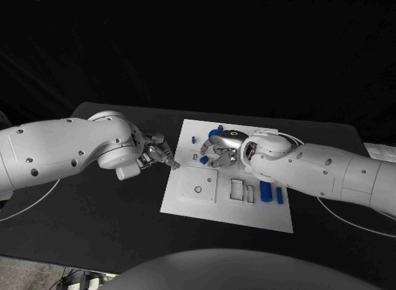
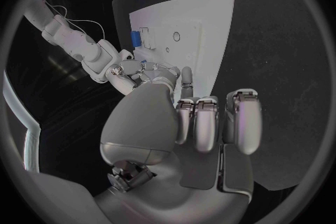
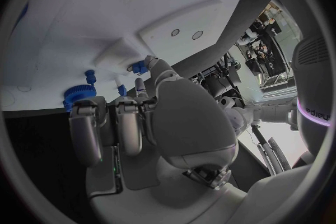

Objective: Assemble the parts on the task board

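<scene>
Judging by how things lie, you are partway through: several blue parts (image 1: 267,192) lie loose near the right edge of the task board (image 1: 194,208), beside its rectangular slots (image 1: 236,190), while a blue gear (image 3: 78,94) and small blue pegs (image 3: 90,75) already stand at the far end. The slots look empty, so that filling is left to do.

Your right hand (image 1: 223,150) hovers over the far middle of the board, most fingers curled, one fingertip (image 3: 149,60) reaching to a small blue piece (image 3: 139,68); I cannot tell whether it pinches it or only touches it.

Your left hand (image 1: 156,153) hovers at the board's left edge, fingers curled in, holding nothing.
</scene>
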Controlling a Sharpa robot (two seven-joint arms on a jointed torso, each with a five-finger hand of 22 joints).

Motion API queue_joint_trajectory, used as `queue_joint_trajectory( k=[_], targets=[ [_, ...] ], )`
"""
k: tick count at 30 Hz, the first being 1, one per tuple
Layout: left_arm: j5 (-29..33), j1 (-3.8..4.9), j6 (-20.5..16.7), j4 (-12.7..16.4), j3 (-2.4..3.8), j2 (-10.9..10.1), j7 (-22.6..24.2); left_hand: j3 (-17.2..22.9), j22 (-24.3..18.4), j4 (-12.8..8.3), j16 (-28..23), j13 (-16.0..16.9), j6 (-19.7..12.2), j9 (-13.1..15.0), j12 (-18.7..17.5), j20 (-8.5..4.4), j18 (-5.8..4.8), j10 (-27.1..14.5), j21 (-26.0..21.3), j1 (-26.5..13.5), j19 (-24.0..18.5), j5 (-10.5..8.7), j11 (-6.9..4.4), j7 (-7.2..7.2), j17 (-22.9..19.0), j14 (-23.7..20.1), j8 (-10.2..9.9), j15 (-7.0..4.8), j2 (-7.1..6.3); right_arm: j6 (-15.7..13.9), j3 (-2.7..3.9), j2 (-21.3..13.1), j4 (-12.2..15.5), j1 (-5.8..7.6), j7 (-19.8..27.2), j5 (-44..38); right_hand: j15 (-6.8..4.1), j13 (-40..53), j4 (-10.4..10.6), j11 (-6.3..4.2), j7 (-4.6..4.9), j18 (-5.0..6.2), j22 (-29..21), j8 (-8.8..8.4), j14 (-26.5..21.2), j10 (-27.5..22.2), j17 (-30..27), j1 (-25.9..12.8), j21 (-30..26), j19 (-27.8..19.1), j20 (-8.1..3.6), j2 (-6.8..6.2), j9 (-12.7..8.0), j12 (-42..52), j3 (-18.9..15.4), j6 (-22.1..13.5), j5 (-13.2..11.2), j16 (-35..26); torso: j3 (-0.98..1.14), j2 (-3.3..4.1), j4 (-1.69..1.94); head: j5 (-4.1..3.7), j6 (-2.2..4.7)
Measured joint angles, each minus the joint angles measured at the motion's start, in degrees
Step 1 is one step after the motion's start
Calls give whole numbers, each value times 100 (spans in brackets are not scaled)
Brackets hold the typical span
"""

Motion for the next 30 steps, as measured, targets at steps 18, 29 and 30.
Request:
queue_joint_trajectory(
  k=[18, 29, 30],
  targets=[
    [-11, 0, 0, -10, -1, 50, 34, 0, 0, 0, 0, 0, -29, -13, 0, 0, 0, 0, -102, 46, 0, -24, 0, 11, 0, 0, 24, 0, 46, -230, 2, 91, -131, -82, 90, -19, -20, -1, -91, -29, -90, 0, -1, 871, 20, -12, -1, -51, 0, 0, -42, -50, 890, 0, 290, -234, -123, 0, -8, -21, -9, 18, 0],
    [-15, 0, -2, -20, -2, 64, 37, 0, 0, 0, 0, 0, -29, -18, 0, 0, 0, 0, -127, 52, 0, -24, 0, 11, -1, 0, 32, 0, 53, -298, 2, 166, -219, -137, 95, -23, -40, -1, -106, -29, -111, -1, -2, 926, 0, -11, -2, -81, -26, 0, -42, -80, 1025, 0, 354, -460, -123, 0, -9, -30, -2, 15, 0],
    [-15, 0, -2, -22, -2, 66, 37, 0, 0, 0, 0, 0, -29, -18, 0, 0, 0, 0, -127, 68, 0, -24, 1, 11, -1, 0, 47, 0, 68, -301, 2, 173, -230, -143, 96, -23, -40, -1, -106, -29, -111, 0, -2, 926, 0, -12, -2, -82, -26, 0, -42, -79, 1025, 0, 354, -460, -123, 0, -9, -30, -2, 18, 0]
  ],
)
